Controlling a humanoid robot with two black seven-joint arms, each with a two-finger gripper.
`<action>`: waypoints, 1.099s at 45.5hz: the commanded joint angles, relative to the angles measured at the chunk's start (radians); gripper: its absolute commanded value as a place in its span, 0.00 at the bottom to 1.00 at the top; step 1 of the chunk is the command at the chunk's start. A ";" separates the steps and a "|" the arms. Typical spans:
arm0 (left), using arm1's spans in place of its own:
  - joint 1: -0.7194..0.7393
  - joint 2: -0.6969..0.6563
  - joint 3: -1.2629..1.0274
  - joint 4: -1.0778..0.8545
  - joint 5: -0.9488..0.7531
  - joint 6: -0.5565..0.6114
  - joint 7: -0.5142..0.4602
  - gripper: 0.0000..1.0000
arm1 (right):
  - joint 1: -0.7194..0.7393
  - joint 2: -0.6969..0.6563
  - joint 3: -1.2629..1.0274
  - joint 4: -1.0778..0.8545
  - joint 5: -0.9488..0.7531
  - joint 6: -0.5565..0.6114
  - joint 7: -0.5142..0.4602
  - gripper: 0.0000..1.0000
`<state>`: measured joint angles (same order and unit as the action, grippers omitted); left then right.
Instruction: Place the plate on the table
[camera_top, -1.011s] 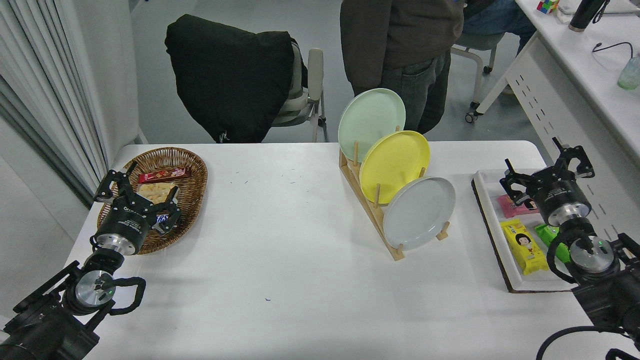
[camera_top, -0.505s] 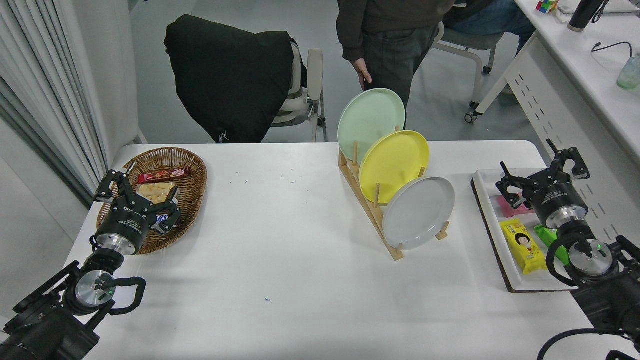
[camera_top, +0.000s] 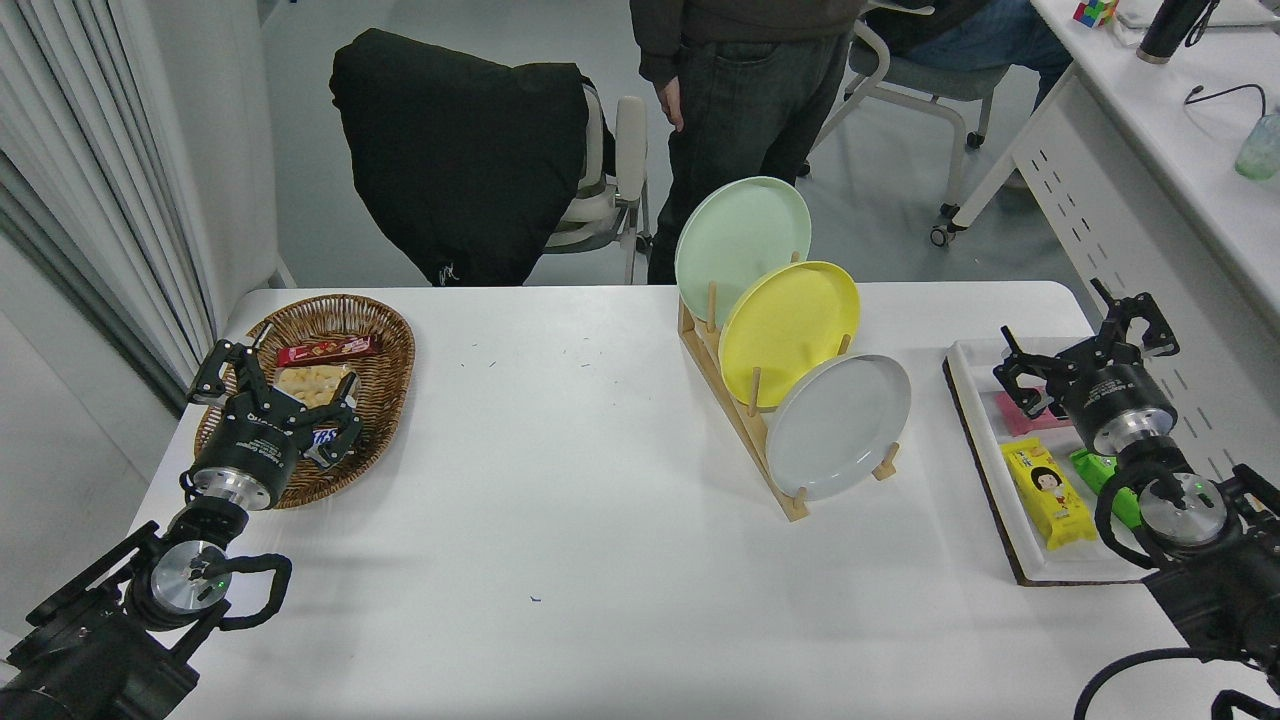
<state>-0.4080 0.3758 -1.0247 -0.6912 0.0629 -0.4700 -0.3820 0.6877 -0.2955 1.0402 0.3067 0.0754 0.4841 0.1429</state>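
Observation:
The light grey plate (camera_top: 838, 427) stands on edge in the front slot of a wooden rack (camera_top: 745, 430) on the white table (camera_top: 560, 520). A yellow plate (camera_top: 790, 330) and a pale mint-green plate (camera_top: 742, 248) stand behind it in the same rack. My right gripper (camera_top: 1085, 343) is open and empty, above a white tray at the right, well apart from the grey plate. My left gripper (camera_top: 270, 375) is open and parked at the lower left, over a wicker basket.
The wicker basket (camera_top: 375, 330) holds snacks at the left. The white tray (camera_top: 975, 420) holds snack packets at the right. A person (camera_top: 745, 90) stands at the far side beside a chair draped with a black jacket (camera_top: 460, 150). A white desk (camera_top: 1150, 180) runs along the right.
My right gripper has shifted slightly down over the tray. The person at the far side has stepped to the left. The plates have not moved.

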 joint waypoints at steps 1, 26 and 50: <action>0.000 0.000 0.000 -0.001 0.000 0.001 0.000 0.98 | 0.004 -0.004 0.014 -0.006 -0.002 -0.004 0.000 0.99; 0.000 0.000 0.000 0.001 0.000 0.001 0.000 0.98 | 0.030 -0.071 -0.019 0.002 -0.014 -0.042 0.001 0.99; 0.000 0.000 0.000 -0.001 0.000 0.001 0.000 0.98 | 0.131 -0.261 -0.391 -0.001 -0.108 -0.033 0.001 0.99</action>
<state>-0.4080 0.3758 -1.0247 -0.6909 0.0630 -0.4700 -0.3820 0.7758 -0.4907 0.8424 0.3025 0.0112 0.4465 0.1440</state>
